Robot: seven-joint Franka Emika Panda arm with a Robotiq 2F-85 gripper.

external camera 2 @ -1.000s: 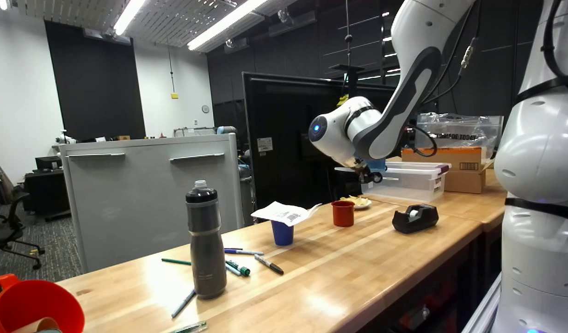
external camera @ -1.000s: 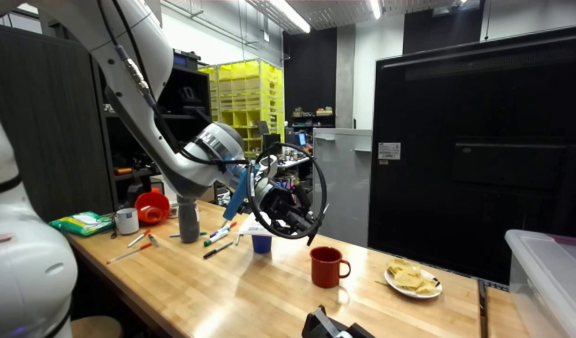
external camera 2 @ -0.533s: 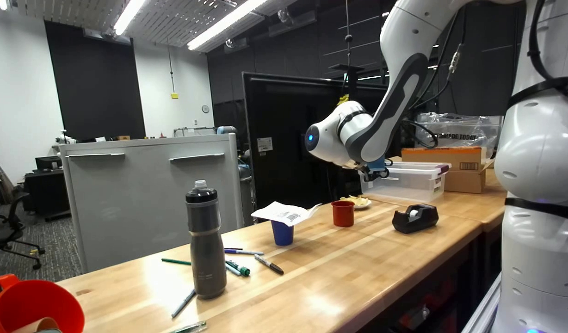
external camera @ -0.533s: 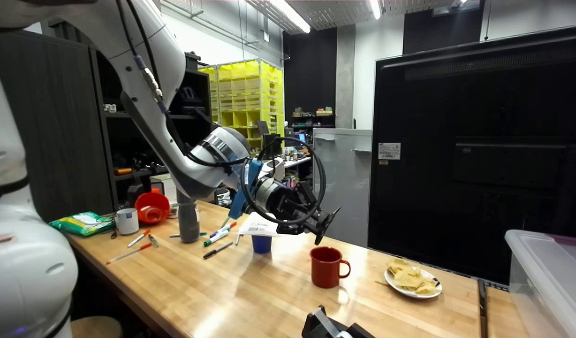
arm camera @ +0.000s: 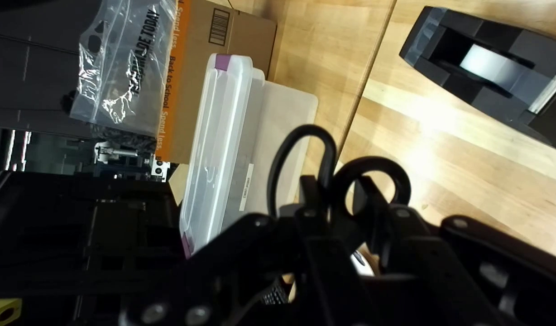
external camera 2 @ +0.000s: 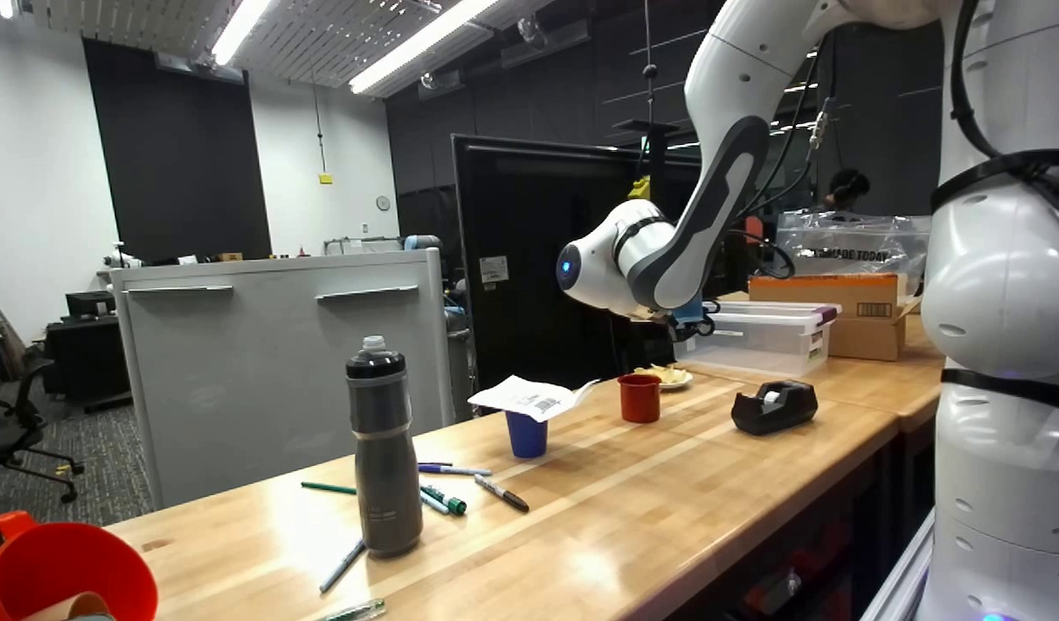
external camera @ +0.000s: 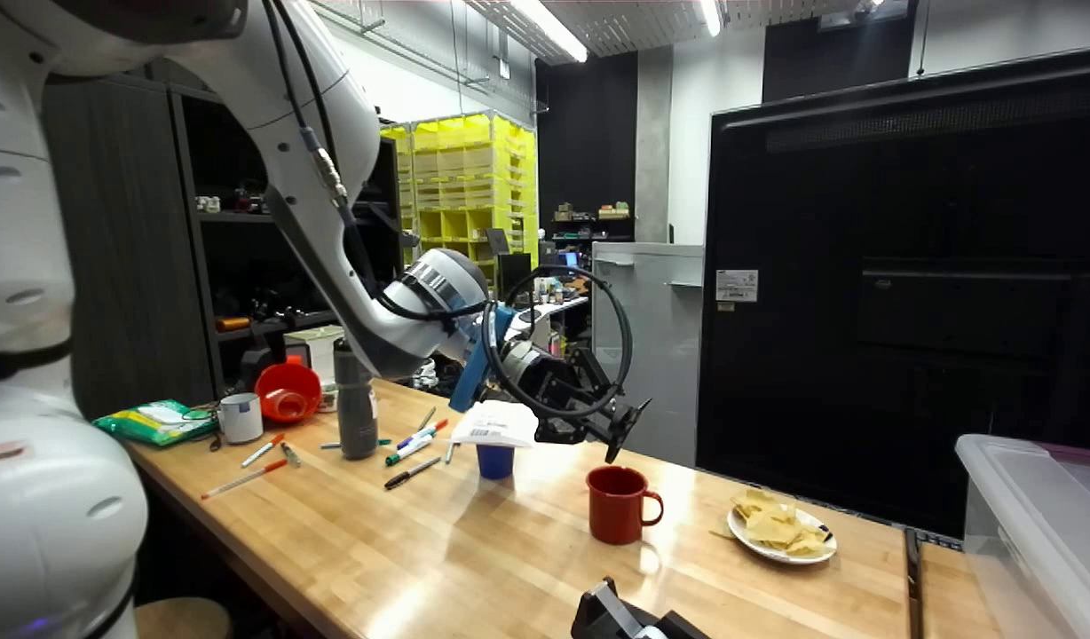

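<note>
My gripper (arm camera: 337,192) is shut on a pair of black scissors (arm camera: 373,163); both handle loops stick out past the fingertips in the wrist view. The blades are hard to make out among the dark fingers. In an exterior view the gripper (external camera: 618,428) hangs in the air, tilted down, just above a red mug (external camera: 614,508). Above and behind the mug, the same gripper (external camera 2: 686,328) shows small and dark from the opposite angle, with the mug (external camera 2: 640,399) upright on the table. Gripper and mug look apart.
Beside the mug are a plate (external camera: 793,559) of chips and a blue cup (external camera: 495,462) under a white packet (external camera 2: 529,397). A black tape dispenser (external camera 2: 773,408), a clear bin (external camera 2: 754,345), a grey bottle (external camera 2: 387,474) and several pens stand or lie around. A person's head (external camera 2: 849,185) shows in the background.
The arm has shifted a little, and the gripper has turned slightly and moved a little sideways at the same height. Its grip looks unchanged. A head has appeared in the background.
</note>
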